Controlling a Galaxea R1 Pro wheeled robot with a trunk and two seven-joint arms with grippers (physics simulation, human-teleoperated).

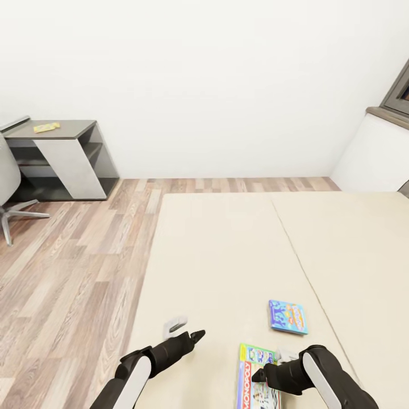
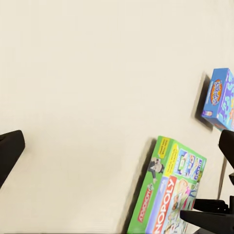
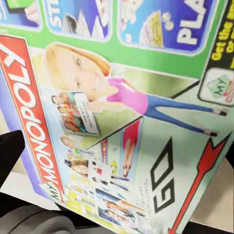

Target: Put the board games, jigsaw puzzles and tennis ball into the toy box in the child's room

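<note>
Two board games lie on the beige bed [image 1: 227, 255]. One is a green Monopoly box [image 1: 257, 386], also in the left wrist view [image 2: 170, 195] and close up in the right wrist view [image 3: 122, 112]. The other is a blue box [image 1: 288, 317] [image 2: 220, 100] a little farther in. My right gripper [image 1: 262, 375] has the Monopoly box between its fingers. My left gripper [image 1: 197, 336] is open above bare mattress, left of the Monopoly box. The toy box, table, jigsaw puzzles and tennis ball are out of view.
A low dark grey-topped cabinet [image 1: 57, 159] stands by the far wall at the left, with a flat yellow item [image 1: 46, 127] on top. An office chair [image 1: 8, 187] is beside it. Wooden floor [image 1: 74, 272] runs left of the bed. A white wall block [image 1: 375, 153] is at the right.
</note>
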